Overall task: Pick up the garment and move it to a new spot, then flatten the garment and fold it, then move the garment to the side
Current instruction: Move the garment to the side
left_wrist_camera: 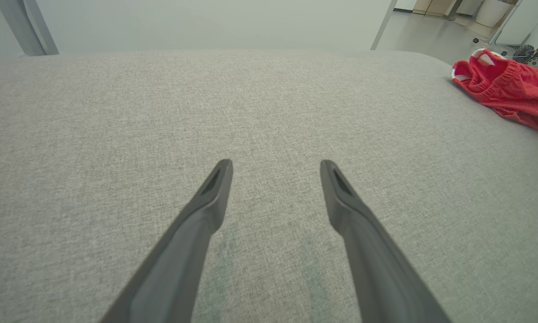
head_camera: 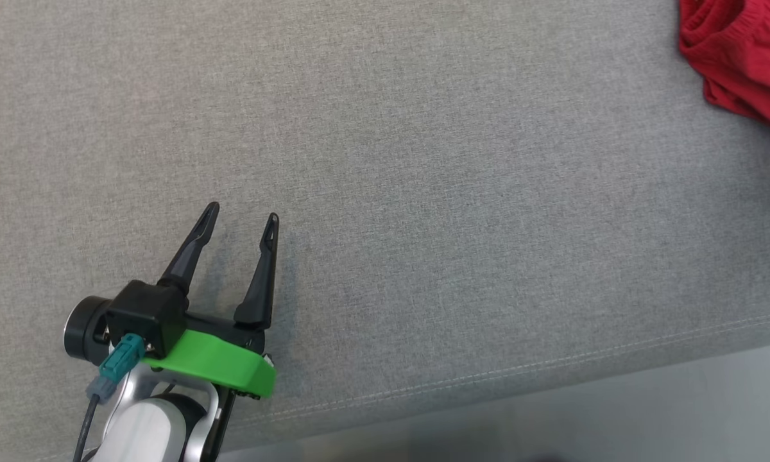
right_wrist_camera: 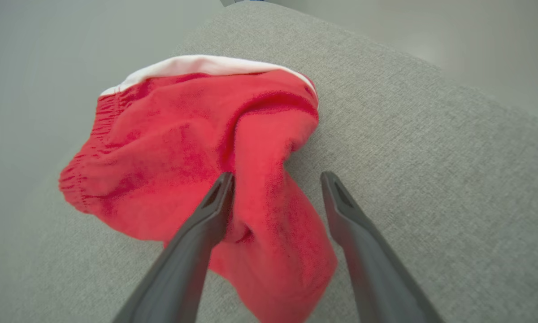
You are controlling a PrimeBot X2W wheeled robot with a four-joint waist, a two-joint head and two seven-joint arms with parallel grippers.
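Observation:
The garment (head_camera: 744, 58) is a red cloth with a white trim, lying crumpled at the far right of the grey padded surface (head_camera: 423, 160). It also shows at the right edge of the left wrist view as the garment (left_wrist_camera: 506, 87). My right gripper (right_wrist_camera: 275, 179) stands open just above the garment (right_wrist_camera: 184, 148), with a fold of red cloth lying between its fingers (right_wrist_camera: 215, 202). Far from the cloth, my left gripper (head_camera: 242, 215) is open over bare surface at the lower left, as is the left gripper (left_wrist_camera: 275, 166) with nothing between its fingers.
The grey surface's stitched front edge (head_camera: 552, 366) runs along the bottom right, with pale floor (head_camera: 616, 417) beyond it. The garment lies near the surface's right edge. Wheeled equipment (left_wrist_camera: 535, 56) stands on the floor behind it.

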